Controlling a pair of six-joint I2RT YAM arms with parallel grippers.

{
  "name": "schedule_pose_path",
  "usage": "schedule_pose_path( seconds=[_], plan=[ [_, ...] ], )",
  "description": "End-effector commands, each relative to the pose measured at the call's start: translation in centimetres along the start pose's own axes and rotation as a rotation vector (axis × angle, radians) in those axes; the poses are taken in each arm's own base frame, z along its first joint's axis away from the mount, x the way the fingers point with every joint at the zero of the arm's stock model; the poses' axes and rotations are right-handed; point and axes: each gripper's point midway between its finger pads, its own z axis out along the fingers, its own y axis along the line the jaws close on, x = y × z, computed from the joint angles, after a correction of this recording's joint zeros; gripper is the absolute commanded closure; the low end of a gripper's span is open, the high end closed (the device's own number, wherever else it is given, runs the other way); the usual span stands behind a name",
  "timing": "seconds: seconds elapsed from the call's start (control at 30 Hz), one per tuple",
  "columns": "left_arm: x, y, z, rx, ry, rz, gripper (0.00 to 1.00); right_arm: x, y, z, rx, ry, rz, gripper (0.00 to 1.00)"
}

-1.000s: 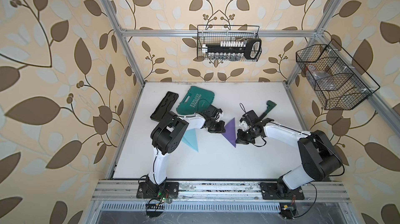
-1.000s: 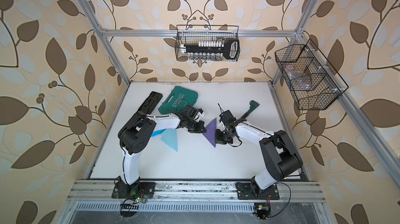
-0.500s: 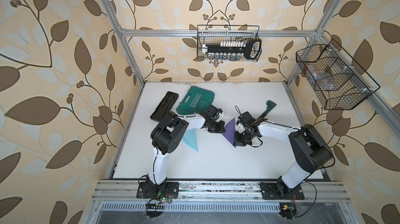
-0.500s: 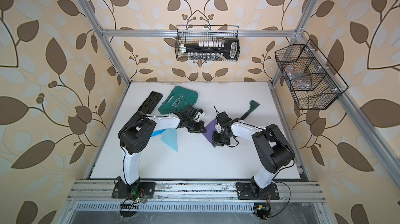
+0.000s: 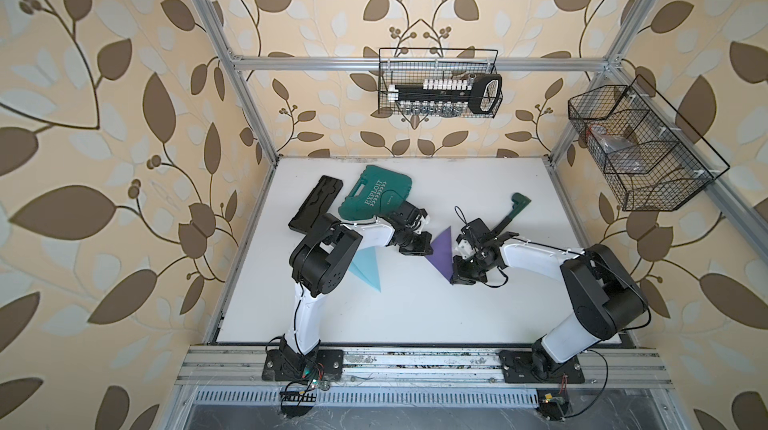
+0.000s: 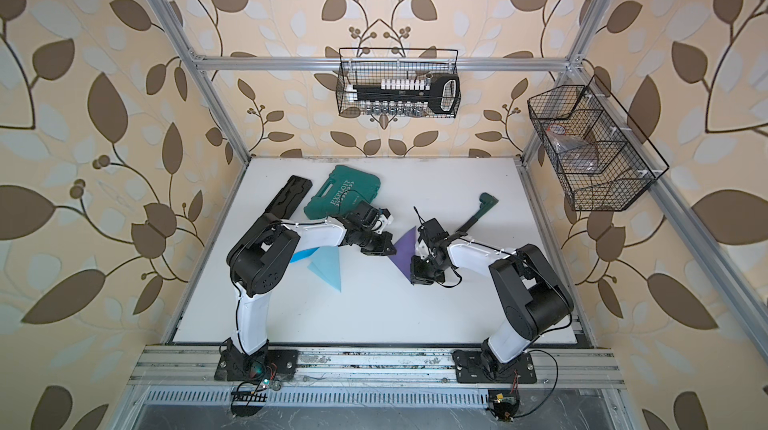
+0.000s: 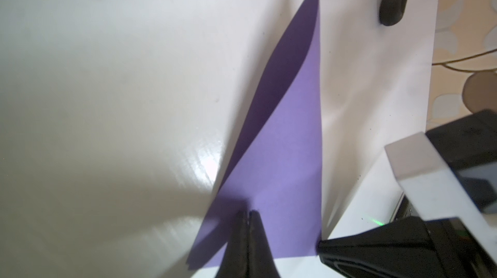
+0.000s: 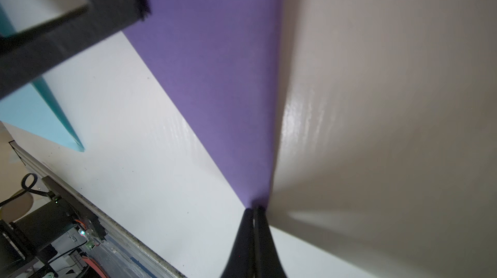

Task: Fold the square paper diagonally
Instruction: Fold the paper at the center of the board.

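Probably a robotics lab cell: aluminium frame [image 5: 316, 62], wallpaper panels [image 5: 104, 149], base rail [image 5: 419, 360].

Left arm [image 5: 324, 257] covered part of the blue paper [image 5: 368, 270]; right fingers [image 8: 243, 241] hid a corner of the purple paper [image 8: 215, 75].

Soft, even light filled both top views, which were sharp, with wide-angle stretch toward the corners. In my wrist views the glossy white desk [image 7: 107, 48] carried broad grey shadows and streaky glare patches. My black left gripper [image 7: 247, 213] and black right gripper [image 8: 254, 209] sat too close to the lens and blurred.
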Motion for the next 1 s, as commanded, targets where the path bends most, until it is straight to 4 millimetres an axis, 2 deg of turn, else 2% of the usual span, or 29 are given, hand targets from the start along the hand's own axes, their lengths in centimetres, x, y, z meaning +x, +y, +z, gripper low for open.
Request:
schedule_pose_path(
  seconds=[0.0,0.3,0.4,0.57,0.97],
  plan=[
    [5.0,6.1,1.4,-0.221,0.143,-0.080,1.00,2.0,-2.7,0.0,0.100,0.055,0.026,1.00],
    [5.0,5.8,1.5,-0.206,0.144,-0.076,1.00,-3.4,1.5,-3.7,-0.029,-0.091,-0.003,1.00],
    [4.9,5.6,1.5,-0.196,0.144,-0.072,1.00,-5.0,2.1,-4.1,-0.052,-0.105,0.004,1.00],
    [4.6,4.9,1.2,-0.176,0.131,-0.051,1.00,-6.3,2.6,-3.0,-0.063,-0.094,0.004,1.00],
    [4.1,3.3,0.1,-0.134,0.098,-0.001,1.00,-7.5,2.1,-0.9,-0.044,-0.078,0.030,1.00]
  ],
)
